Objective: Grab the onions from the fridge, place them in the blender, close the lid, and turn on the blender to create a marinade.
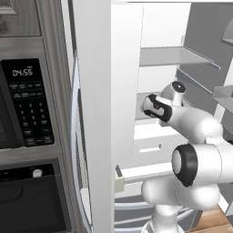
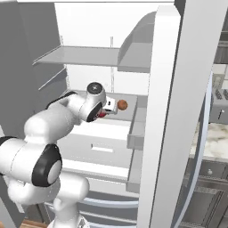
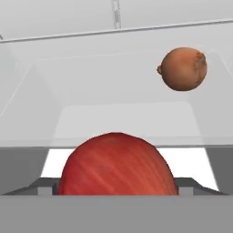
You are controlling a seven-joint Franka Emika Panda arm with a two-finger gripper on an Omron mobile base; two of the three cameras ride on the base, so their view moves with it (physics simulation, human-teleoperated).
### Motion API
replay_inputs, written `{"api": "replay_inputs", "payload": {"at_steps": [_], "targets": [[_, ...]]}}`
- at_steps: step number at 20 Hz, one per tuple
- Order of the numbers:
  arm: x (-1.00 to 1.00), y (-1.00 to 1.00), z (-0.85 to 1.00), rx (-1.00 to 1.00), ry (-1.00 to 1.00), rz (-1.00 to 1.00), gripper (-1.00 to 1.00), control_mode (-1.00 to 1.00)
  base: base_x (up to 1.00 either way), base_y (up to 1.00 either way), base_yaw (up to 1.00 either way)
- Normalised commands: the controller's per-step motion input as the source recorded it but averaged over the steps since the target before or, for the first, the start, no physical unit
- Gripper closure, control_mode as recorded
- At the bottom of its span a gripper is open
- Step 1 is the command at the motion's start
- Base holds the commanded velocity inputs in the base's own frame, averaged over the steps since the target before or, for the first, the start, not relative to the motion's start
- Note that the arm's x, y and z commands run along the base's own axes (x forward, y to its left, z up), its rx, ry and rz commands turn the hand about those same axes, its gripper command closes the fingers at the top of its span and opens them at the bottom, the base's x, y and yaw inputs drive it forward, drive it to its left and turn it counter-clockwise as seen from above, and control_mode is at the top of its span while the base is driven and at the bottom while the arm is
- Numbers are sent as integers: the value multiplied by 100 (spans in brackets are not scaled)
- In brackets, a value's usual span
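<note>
- Fridge (image 2: 164,111) stands open, arm reached inside to the middle shelf (image 2: 129,109); that's where the onions are, so this looks like the first grab.
- Red onion (image 3: 117,164) sits right at the bottom of the hand view, close up between where the fingertips would be. In the right base view a bit of red shows just at the gripper (image 2: 108,108).
- Jaws stand wide apart, clamped on the red onion, holding it between the fingers. The pads touch it.
- Brown onion (image 3: 183,69) lies further back on the same shelf, up and right in the hand view, apart from the red one. Right base view shows it just beyond the gripper (image 2: 122,105).
- Wrist is roughly level, pointing into the shelf, probably so the fingers slide in under the upper shelf (image 2: 84,55).
- Around: drawer (image 2: 100,147) below the shelf, door bins (image 2: 136,129) on the right door, microwave panel (image 1: 27,102) and oven (image 1: 32,200) left of the fridge.
- In the way: the left door edge (image 1: 93,118) sits close beside the arm; the shelf above limits lift, so pulling out should go straight back.
- Brown onion is near enough to get nudged if the gripper pushes deeper.
</note>
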Motion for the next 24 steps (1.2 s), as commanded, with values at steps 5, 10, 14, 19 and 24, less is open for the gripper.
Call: {"api": "replay_inputs", "payload": {"at_steps": [5,10,14,19,24], "targets": [[-100,0,66,0,0,2,100,-100,0,0,0],[-96,0,66,0,-10,0,100,-100,0,0,0],[-94,0,62,0,-11,0,100,-100,0,0,0],[-71,0,22,0,-8,0,100,-100,0,0,0],[-17,0,16,0,3,-3,100,-100,0,0,0]]}}
